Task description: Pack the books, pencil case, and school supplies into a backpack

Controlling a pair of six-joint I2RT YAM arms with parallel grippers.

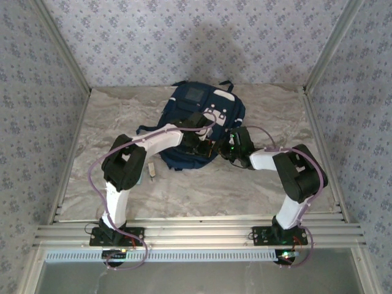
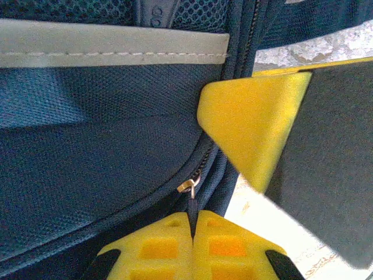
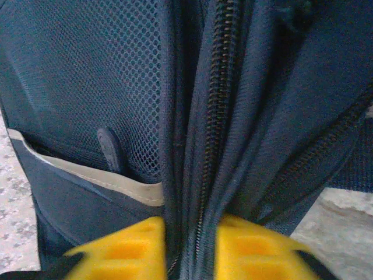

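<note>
Toward far edge of bench (image 1: 257,184), likely zipping backpack (image 1: 190,110): left pincer (image 2: 193,224) clamped on zipper pull (image 2: 192,209), right pincer (image 3: 189,239) pinching its seam (image 3: 201,175); next, steady drag along track.

Marbled grey tabletop (image 1: 269,184) enclosed by floral-patterned blue walls (image 1: 184,43).

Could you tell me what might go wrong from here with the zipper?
The left pincer grips only the thin zipper pull, so it may slip out. The right pincer clamps backpack fabric beside zipper teeth, so zipping could jam there. The two pincers sit close together and might collide.
</note>
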